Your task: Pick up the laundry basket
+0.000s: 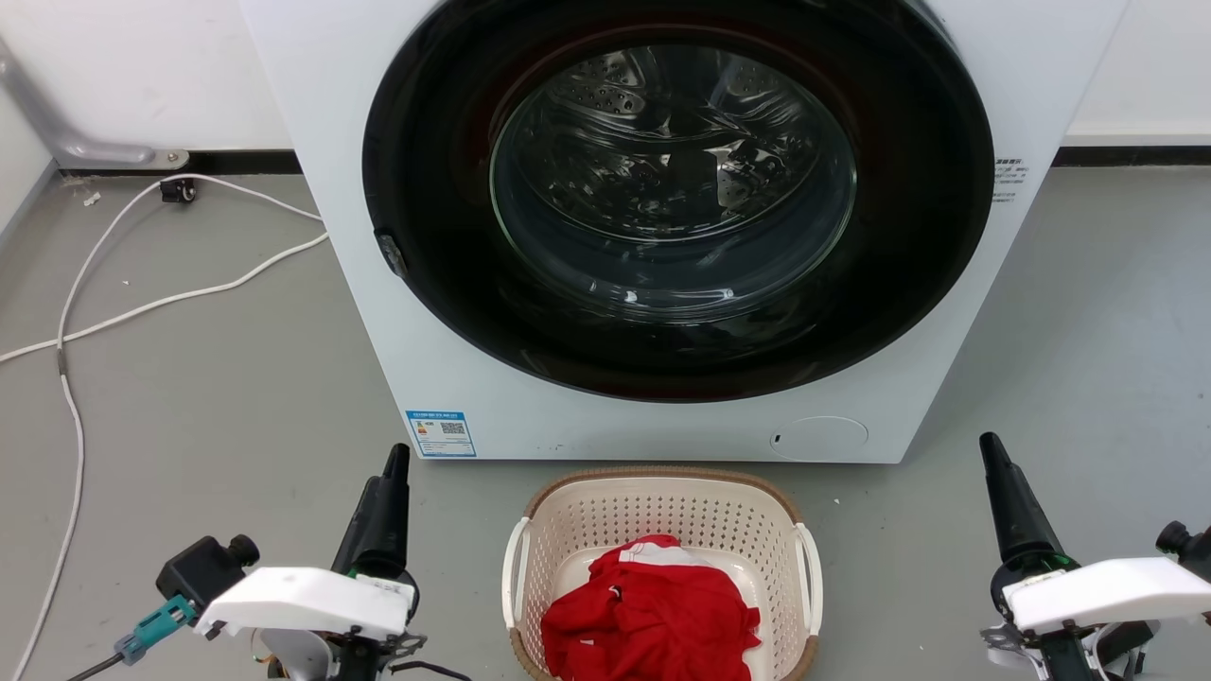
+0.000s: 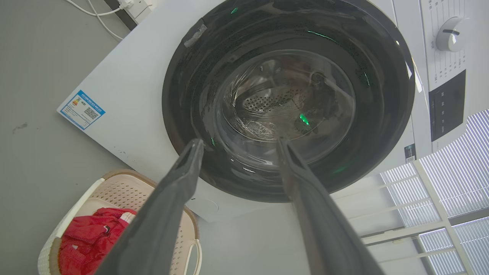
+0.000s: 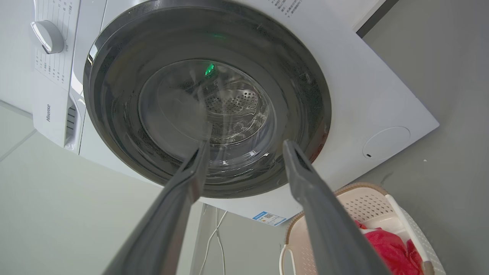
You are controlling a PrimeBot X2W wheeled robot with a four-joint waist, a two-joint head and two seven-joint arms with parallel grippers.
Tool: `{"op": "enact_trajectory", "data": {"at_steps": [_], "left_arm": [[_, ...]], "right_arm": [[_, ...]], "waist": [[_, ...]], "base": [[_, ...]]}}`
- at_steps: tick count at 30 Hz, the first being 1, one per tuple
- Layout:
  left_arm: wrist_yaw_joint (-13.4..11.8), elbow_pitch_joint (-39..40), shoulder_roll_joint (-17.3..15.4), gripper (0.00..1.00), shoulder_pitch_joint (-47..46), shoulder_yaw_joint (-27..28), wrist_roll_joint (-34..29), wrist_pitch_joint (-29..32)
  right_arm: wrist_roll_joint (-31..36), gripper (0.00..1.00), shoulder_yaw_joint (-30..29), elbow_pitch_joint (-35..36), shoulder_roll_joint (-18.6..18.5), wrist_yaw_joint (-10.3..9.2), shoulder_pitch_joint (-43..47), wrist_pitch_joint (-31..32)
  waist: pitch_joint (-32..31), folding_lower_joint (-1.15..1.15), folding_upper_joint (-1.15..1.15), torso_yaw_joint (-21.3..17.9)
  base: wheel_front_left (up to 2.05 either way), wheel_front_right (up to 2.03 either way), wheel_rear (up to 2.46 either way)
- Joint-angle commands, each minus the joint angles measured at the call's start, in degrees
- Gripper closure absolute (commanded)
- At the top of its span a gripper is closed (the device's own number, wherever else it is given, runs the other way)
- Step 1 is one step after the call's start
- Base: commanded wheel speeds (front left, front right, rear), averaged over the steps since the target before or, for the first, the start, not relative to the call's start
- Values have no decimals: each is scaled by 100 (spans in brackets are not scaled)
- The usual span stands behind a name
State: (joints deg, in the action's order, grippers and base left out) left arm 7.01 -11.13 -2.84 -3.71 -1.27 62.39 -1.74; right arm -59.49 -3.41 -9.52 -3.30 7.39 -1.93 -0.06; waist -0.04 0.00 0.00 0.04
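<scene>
Two hands, each with fingers apart and empty: left hand (image 2: 240,142) at 7 o'clock in the head view, right hand (image 3: 246,143) at 5. One laundry basket (image 1: 662,484) sits between them at 6 o'clock, touching neither. It holds one red garment (image 1: 651,615) and stands just before one washing machine (image 1: 322,189).

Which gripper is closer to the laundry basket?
The left gripper; it sits nearer the cream perforated plastic basket than the right gripper does.

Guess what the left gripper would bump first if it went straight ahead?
The left gripper would likely hit the washing machine's glass door first, though depth is hard to judge.
</scene>
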Motion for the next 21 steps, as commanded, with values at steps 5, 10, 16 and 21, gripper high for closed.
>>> {"op": "enact_trajectory", "data": {"at_steps": [5, 10, 16, 21], "left_arm": [[-33, 90, -21, 0, -10, -167, -754, -148], [-56, 65, -20, 0, -2, -274, -1189, -247], [-70, 45, -19, 0, -9, -374, -1641, -359], [-83, 10, -18, 0, -22, -458, -2011, -445]], "right_arm": [[734, 0, 62, 282, 10, 6, 71, -49], [1177, 0, 53, 361, 25, 7, 163, -62], [1625, 0, 78, 433, 34, 8, 231, -60], [1978, 0, 83, 467, 36, 8, 278, -39]], "waist": [[-3, 0, 0, 6], [-10, 0, 0, 11], [-12, 0, 0, 16], [-15, 0, 0, 26]], "base": [[0, 0, 0], [0, 0, 0], [0, 0, 0], [0, 0, 0]]}}
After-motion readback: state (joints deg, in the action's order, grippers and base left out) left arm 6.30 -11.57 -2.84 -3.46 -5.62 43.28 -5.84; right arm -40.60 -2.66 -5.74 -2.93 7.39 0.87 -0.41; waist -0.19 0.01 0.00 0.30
